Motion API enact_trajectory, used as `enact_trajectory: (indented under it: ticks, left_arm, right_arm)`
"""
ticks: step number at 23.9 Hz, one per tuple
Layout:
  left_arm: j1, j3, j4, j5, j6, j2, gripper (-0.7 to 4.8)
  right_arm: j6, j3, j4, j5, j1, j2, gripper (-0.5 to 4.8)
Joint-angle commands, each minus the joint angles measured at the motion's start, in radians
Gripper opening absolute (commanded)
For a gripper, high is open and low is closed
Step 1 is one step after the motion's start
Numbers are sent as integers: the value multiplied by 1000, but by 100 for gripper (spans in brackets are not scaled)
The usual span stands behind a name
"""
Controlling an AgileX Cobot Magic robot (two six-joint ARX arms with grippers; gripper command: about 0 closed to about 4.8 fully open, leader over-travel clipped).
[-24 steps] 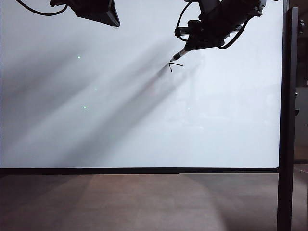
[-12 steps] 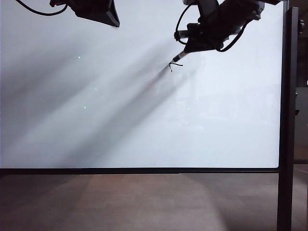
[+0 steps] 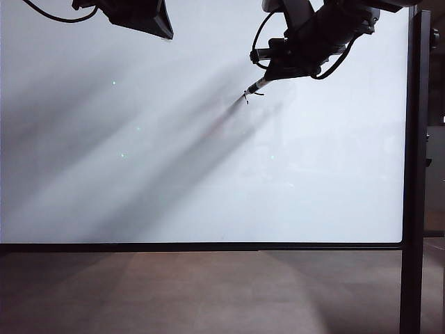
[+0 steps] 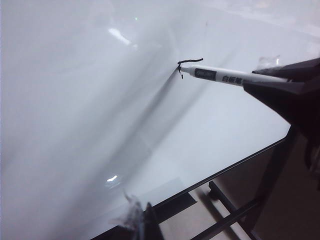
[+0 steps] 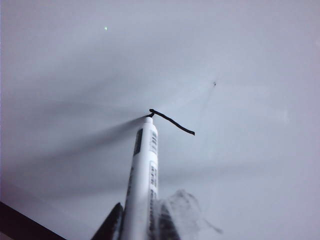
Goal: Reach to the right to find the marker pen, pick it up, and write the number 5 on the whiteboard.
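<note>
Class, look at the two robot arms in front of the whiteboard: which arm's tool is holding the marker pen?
The right tool, on the right of the exterior view, is shut on the marker pen, tip at the whiteboard. The left tool, upper left, carries nothing visible.

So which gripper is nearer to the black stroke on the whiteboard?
The right gripper, shut on the marker pen whose tip meets the black stroke. The left gripper hangs far off toward the whiteboard's upper left.

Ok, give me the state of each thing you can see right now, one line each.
whiteboard: upright, mostly blank.
number 5: only partly drawn.
marker pen: uncapped, tip on the board.
right gripper: shut on the marker pen, upper right.
left gripper: upper left, off the board, state unclear.
</note>
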Motion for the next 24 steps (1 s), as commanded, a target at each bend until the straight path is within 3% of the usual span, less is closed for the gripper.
enact_trajectory:
  ticks: [1,24]
  left_arm:
    - [0,3,6,1,-2,-4,-4]
    - [0,3,7,1,-2,-4,-4]
  right_arm:
    - [1,3,14,9,1,12,-5]
    - [2,3,-23,26,-28,31,-6]
